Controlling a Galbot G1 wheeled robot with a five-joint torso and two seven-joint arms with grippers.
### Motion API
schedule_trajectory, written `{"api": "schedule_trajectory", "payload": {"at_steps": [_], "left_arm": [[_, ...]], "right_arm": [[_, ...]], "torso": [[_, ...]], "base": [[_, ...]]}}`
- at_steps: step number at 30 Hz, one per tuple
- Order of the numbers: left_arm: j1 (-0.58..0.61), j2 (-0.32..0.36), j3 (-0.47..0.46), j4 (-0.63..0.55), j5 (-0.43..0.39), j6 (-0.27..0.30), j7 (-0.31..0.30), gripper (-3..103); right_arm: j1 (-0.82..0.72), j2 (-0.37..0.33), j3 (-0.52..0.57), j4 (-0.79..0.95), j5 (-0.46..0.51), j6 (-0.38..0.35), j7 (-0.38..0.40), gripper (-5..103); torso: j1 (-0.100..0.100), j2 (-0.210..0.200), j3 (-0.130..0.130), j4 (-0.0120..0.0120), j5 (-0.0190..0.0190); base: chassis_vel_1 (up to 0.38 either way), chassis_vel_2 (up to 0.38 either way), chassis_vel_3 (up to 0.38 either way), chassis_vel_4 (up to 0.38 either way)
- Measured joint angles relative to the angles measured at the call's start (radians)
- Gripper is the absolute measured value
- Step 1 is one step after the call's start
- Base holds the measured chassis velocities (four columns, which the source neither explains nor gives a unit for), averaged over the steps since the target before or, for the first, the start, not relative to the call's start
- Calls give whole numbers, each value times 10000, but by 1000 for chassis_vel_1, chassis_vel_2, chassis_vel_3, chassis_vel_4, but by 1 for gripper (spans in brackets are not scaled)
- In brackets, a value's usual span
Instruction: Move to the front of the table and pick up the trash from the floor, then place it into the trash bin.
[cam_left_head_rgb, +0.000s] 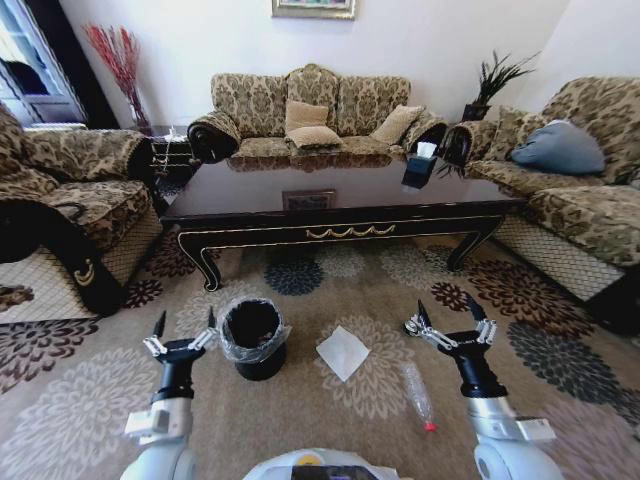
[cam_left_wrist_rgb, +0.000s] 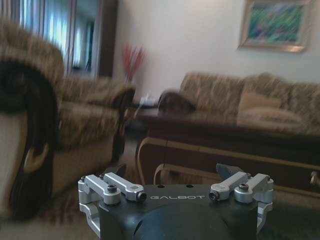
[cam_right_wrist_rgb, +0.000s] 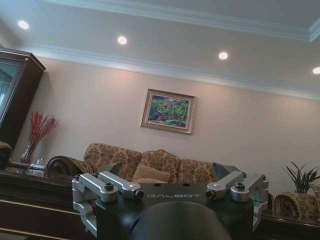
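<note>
Patterned carpet (cam_left_head_rgb: 330, 290), floral medallions. On it: bin (cam_left_head_rgb: 252, 338), black, bag-lined, upright; white paper (cam_left_head_rgb: 343, 352) flat, just beside the bin; clear bottle (cam_left_head_rgb: 418, 395), red cap, lying on its side near the paper. Dark table (cam_left_head_rgb: 330, 195) stands beyond them; black tissue box (cam_left_head_rgb: 420, 166) on its top.
</note>
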Motion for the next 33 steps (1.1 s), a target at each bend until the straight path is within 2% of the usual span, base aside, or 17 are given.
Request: {"api": "schedule_trajectory", "payload": {"at_steps": [2,3,4,5,7,9,12,14,18,22,28,33], "left_arm": [[-211,253,-105,-180,-900,1023,-548,100],[-211,253,-105,-180,-900,1023,-548,100],[-378,472,-220,-291,-1674,1855,-938,100],[-616,737,-318,-329,-2666,2931,-1378,100],[-1099,1124,-372,-69,-3771,4063,-1853,100],[-1277,1246,-373,121,-3921,4244,-1936,100],[-1983,1872,-211,1084,-4419,4767,-2076,100],[-2081,1966,-164,1231,-4496,4829,-2103,100],[-3094,2699,325,2557,-5150,4999,-2544,100],[-3772,3002,718,3219,-5548,5135,-2802,100],[-4810,3130,1262,4261,-5688,5050,-2793,100],[-5179,2897,1578,4853,-5736,5035,-2792,100]], "right_arm": [[11,-18,-46,-5,-23,8,7,100],[11,-18,-46,-5,-23,8,7,100],[59,-69,-115,-40,-47,12,15,100],[97,-106,-183,-100,-105,39,19,100],[96,-105,-248,-188,-171,109,30,100],[91,-102,-274,-218,-177,140,33,100],[101,-95,-305,-339,-181,259,60,100],[115,-93,-306,-368,-190,278,68,100],[165,31,-349,-644,-373,352,91,100],[174,193,-413,-884,-589,384,81,100],[285,353,-454,-1337,-797,405,75,100],[391,371,-450,-1673,-829,413,87,100]], "torso": [[2,0,1,-1,-2],[2,0,1,-1,-2],[2,0,1,0,0],[2,0,0,5,0],[1,0,0,1,2],[2,0,0,0,2],[2,-2,1,-1,0],[2,-2,1,2,-1],[3,-3,1,1,0],[3,-3,1,-1,0],[3,-3,1,0,2],[3,-3,2,0,2]], "base": [[0,0,0,0],[0,0,0,0],[0,0,0,0],[0,0,0,0],[0,0,0,0],[0,0,0,0],[0,0,0,0],[0,0,0,0],[0,0,0,0],[0,0,0,0],[0,0,0,0],[0,0,0,0]]}}
